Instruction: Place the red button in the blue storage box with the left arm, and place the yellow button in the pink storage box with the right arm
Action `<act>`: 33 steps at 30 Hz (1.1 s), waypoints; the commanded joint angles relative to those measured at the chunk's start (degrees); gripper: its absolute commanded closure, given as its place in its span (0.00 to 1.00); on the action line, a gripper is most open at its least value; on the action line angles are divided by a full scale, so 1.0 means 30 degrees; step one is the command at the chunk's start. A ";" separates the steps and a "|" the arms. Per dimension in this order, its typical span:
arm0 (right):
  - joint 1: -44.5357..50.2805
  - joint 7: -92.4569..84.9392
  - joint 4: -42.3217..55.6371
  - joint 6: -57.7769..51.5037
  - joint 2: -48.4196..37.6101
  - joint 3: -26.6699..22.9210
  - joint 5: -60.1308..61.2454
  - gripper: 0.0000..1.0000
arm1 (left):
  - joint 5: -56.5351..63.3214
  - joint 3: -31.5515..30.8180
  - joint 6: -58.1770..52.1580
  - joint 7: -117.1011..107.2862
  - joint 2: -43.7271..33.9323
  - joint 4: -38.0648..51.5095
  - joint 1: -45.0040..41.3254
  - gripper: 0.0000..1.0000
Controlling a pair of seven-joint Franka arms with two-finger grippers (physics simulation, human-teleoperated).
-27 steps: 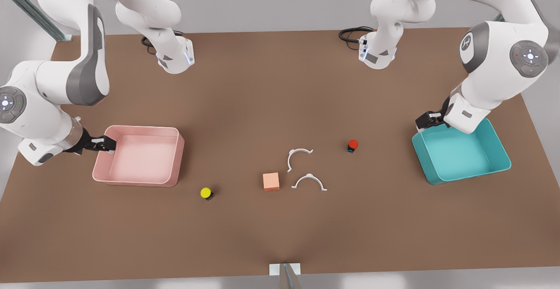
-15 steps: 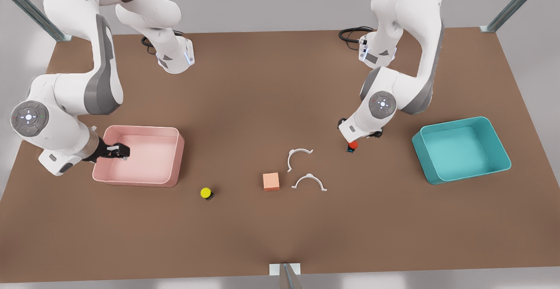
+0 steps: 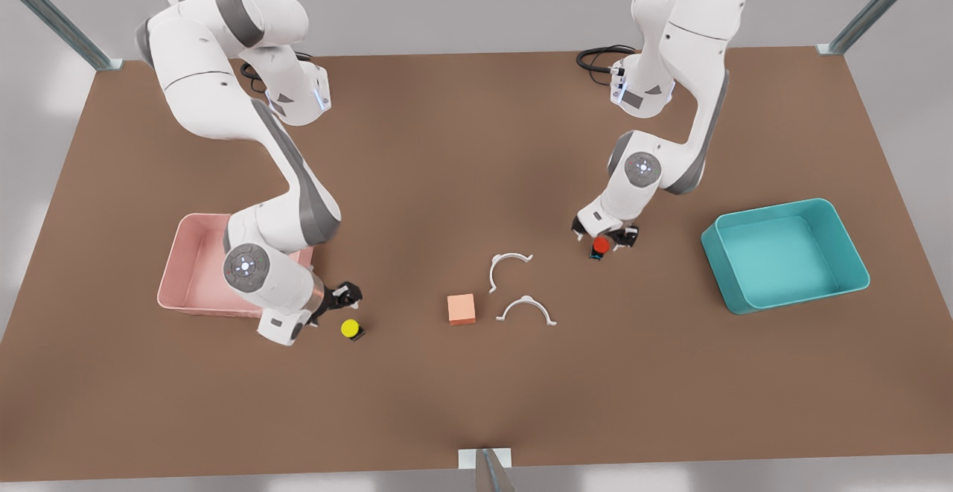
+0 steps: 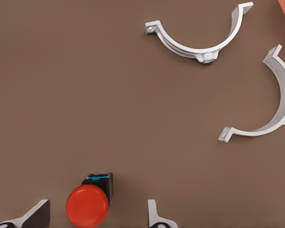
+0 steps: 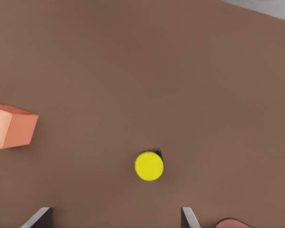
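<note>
The red button (image 3: pixel 601 246) stands on the brown table, right of centre in the front view. My left gripper (image 3: pixel 604 237) hovers over it, open, its fingertips (image 4: pixel 37 214) on either side of the red button (image 4: pixel 87 205) with gaps to both. The yellow button (image 3: pixel 350 328) sits near the pink storage box (image 3: pixel 192 267). My right gripper (image 3: pixel 344 297) is open just behind the yellow button (image 5: pixel 149 166), which lies ahead of the fingertips (image 5: pixel 187 216), not between them. The blue storage box (image 3: pixel 785 254) stands at the front view's right with nothing in it.
An orange cube (image 3: pixel 461 309) and two white curved clamps (image 3: pixel 510 263) (image 3: pixel 527 309) lie between the buttons. The clamps (image 4: pixel 199 40) (image 4: pixel 270 104) are close to the left gripper. The right arm's wrist hangs over the pink box. A corner of the pink box (image 5: pixel 232 223) shows.
Both arms left the storage boxes. The left gripper swung from the blue box to the red button and lowered; the right gripper crossed the pink box to beside the yellow button.
</note>
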 commanded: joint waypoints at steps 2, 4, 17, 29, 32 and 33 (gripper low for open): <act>-0.0015 -0.3570 0.0059 0.1229 0.0908 -0.0035 0.0209 0.00 | 0.0037 0.0002 0.2631 0.0702 0.0490 -0.0310 0.0022 0.00; -0.0045 -0.4684 0.0176 0.1258 0.1757 -0.0152 0.0150 0.00 | 0.0037 0.0031 0.3070 0.0672 0.0988 -0.0310 0.0168 0.00; -0.0513 -0.6355 -0.0351 0.5301 0.4541 -0.0094 0.0209 0.00 | 0.0008 0.0031 0.3481 0.0672 0.1604 -0.0779 0.0520 0.43; -0.0689 -0.6560 -0.1260 0.6473 0.4864 0.0023 0.0179 0.00 | 0.0037 0.0353 0.0581 0.3306 -0.2819 -0.0896 0.2540 0.45; -0.0718 -0.6765 -0.1260 0.6795 0.4864 0.0023 0.0179 0.00 | 0.0008 0.0353 -0.1060 0.8198 -0.4108 -0.0867 0.5469 0.45; -0.0689 -0.6794 -0.1260 0.6795 0.4864 0.0023 0.0179 0.11 | 0.0008 0.0353 -0.1148 0.9720 -0.4167 -0.0837 0.6436 0.45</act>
